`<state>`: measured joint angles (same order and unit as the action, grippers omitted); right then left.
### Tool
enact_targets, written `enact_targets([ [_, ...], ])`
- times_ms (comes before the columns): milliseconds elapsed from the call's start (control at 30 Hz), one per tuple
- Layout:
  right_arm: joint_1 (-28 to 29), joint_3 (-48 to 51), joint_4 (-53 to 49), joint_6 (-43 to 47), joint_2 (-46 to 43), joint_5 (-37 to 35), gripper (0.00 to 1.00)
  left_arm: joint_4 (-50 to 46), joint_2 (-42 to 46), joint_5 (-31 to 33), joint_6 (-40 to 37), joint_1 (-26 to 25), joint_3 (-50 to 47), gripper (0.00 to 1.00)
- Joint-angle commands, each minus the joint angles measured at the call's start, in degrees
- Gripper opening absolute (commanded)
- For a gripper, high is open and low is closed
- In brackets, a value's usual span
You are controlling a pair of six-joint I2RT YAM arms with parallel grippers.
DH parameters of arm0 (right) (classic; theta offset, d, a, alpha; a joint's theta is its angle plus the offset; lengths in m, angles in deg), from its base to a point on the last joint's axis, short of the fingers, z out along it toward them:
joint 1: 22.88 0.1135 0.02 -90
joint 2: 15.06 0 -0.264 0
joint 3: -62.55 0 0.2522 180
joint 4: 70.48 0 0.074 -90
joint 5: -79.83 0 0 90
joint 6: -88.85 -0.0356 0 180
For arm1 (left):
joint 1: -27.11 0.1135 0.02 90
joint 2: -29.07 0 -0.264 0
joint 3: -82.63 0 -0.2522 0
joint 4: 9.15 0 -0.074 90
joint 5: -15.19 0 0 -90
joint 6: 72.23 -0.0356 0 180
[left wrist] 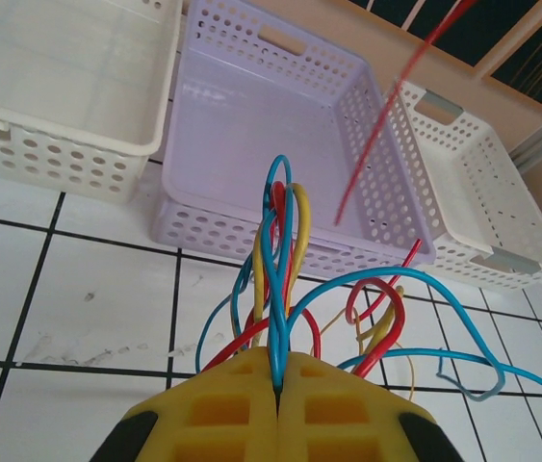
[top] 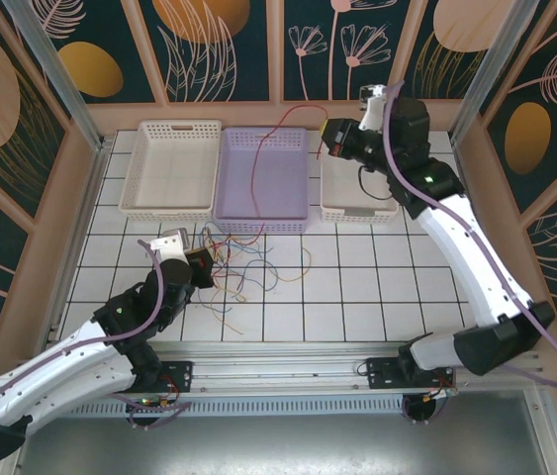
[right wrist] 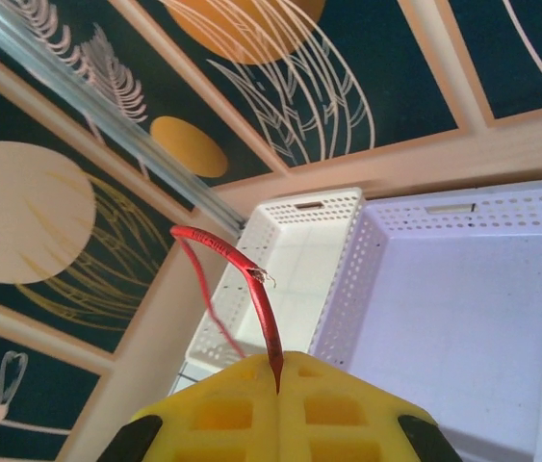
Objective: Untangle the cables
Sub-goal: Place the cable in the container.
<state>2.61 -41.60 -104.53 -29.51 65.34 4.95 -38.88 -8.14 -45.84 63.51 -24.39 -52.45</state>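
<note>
The cables (top: 243,272) lie as a loose tangle of red, blue and yellow-tan wires on the white tiles in front of the lilac basket (top: 261,220). My left gripper (top: 202,265) is low at the tangle's left side. In the left wrist view it (left wrist: 278,380) is shut on the blue cable (left wrist: 276,289), with red and yellow strands bunched beside it. My right gripper (top: 329,139) is raised at the back and shut on one red cable (right wrist: 269,327). That red cable (top: 255,178) arcs over the lilac basket and hangs clear of the tangle.
Three baskets stand in a row at the back: a white one (top: 164,211) on the left, the lilac one in the middle, and a white one (top: 357,213) on the right under my right arm. Patterned walls close in the table's sides and back.
</note>
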Motion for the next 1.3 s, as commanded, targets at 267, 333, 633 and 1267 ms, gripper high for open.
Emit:
enact_targets([
  [267,6.57,-8.04,1.86,4.4,20.42,-7.66,0.0,4.84,0.48,-2.45,0.85,0.12,-1.98,0.0],
  [333,7.65,-9.95,0.6,4.8,24.83,-9.03,0.0,4.9,0.6,-2.66,0.85,0.14,-2.15,0.0],
  [633,9.46,-18.21,-3.75,5.57,38.49,-15.43,0.0,5.5,0.36,-3.46,0.88,0.15,-2.09,0.0],
  [1267,8.27,-35.06,-15.59,5.95,52.4,-16.44,0.25,7.66,0.13,-4.72,1.55,0.17,-3.45,0.0],
])
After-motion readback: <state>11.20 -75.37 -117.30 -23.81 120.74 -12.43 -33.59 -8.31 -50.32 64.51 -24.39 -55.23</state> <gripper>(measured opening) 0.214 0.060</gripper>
